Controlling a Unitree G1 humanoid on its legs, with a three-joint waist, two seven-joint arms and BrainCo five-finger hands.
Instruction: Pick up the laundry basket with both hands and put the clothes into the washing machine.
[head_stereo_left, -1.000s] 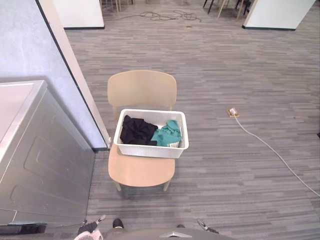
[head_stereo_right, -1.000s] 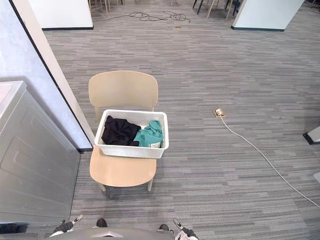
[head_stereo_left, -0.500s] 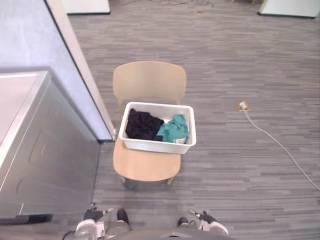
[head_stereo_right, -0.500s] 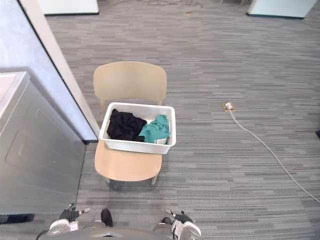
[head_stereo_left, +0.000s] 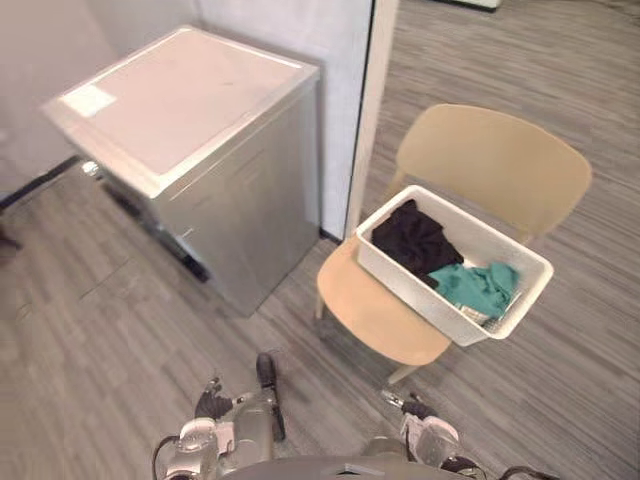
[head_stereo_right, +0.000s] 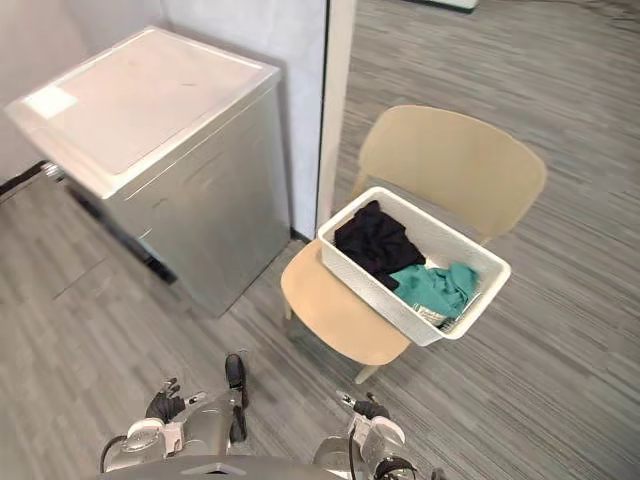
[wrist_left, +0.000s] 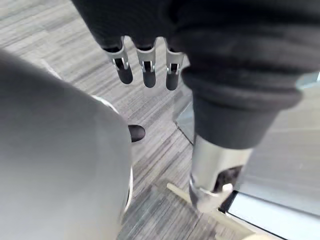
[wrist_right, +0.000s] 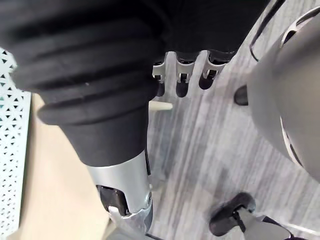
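A white laundry basket (head_stereo_left: 408, 290) sits on the seat of a tan chair (head_stereo_left: 365, 312). It holds a black garment (head_stereo_left: 412, 238) and a teal one (head_stereo_left: 478, 285). To its left stands the silver washing machine (head_stereo_left: 180, 110) with its white top lid closed. My left hand (head_stereo_left: 208, 408) and right hand (head_stereo_left: 424, 432) hang low at the near edge, well short of the basket. In the left wrist view the fingers (wrist_left: 145, 70) are straight and hold nothing. The right hand's fingers (wrist_right: 182, 75) are relaxed and empty, near the chair's front edge.
A white wall edge with a black strip (head_stereo_left: 365, 110) stands between the machine and the chair. The chair's backrest (head_stereo_left: 490, 160) rises behind the basket. Grey striped carpet (head_stereo_left: 90, 300) lies in front of the machine.
The whole picture has shifted: the camera has swung toward the washing machine, which now shows in full. The basket stays on the chair. Both hands remain low and empty.
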